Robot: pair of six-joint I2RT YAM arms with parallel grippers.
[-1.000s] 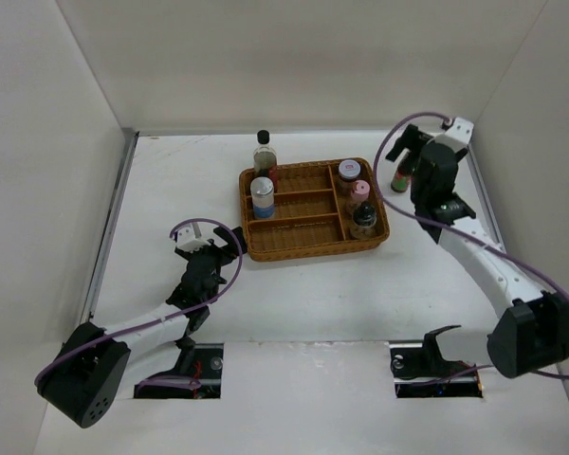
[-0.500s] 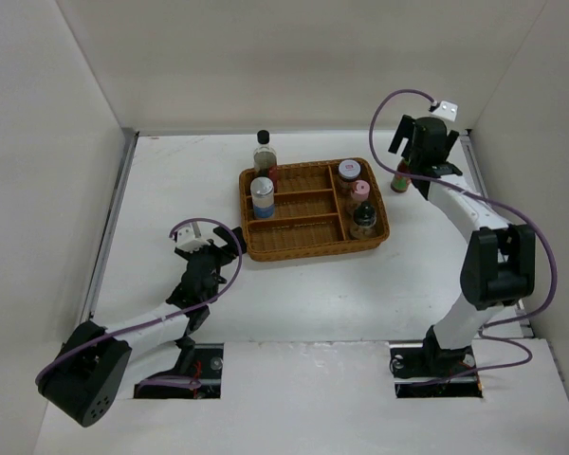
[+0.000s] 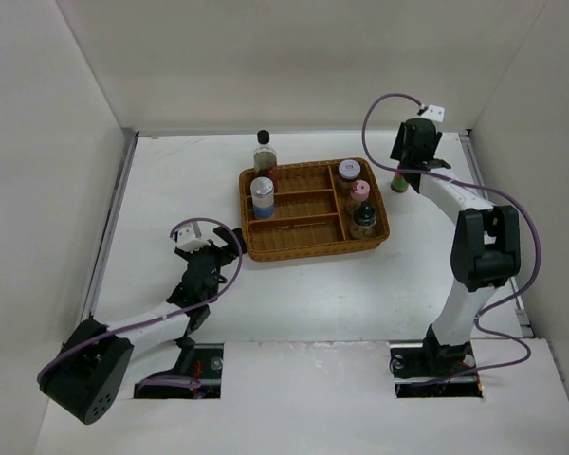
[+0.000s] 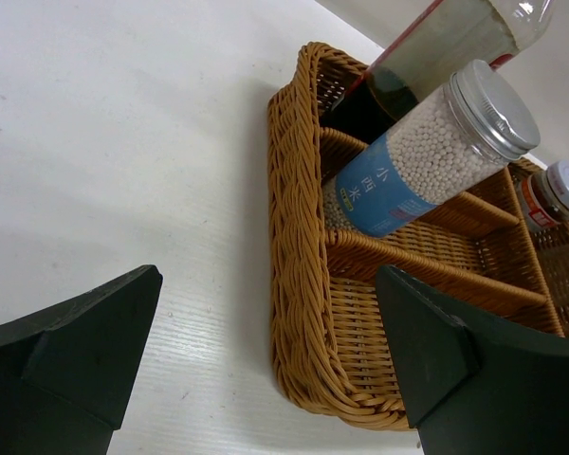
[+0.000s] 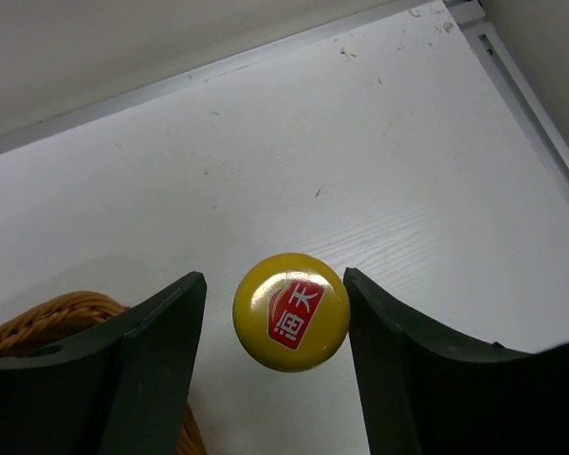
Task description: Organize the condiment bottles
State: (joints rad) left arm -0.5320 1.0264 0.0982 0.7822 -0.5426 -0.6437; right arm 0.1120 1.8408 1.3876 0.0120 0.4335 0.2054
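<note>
The red sauce bottle stands on the table right of the wicker tray. Its yellow-orange cap shows between my right gripper's fingers, with a narrow gap on each side. That gripper hangs right over it. In the tray stand the clear black-capped bottle, the blue-labelled jar, the lavender-lidded jar, the pink-capped bottle and the dark black-capped bottle. My left gripper rests open at the tray's near left corner, holding nothing.
The tray's right edge runs close beside the red sauce bottle. The tray's front left compartment holds nothing. White walls close the table on three sides.
My right arm has swung back and folded, bringing its gripper down over the red sauce bottle, and its jaws have narrowed around the cap. The left arm has not moved.
</note>
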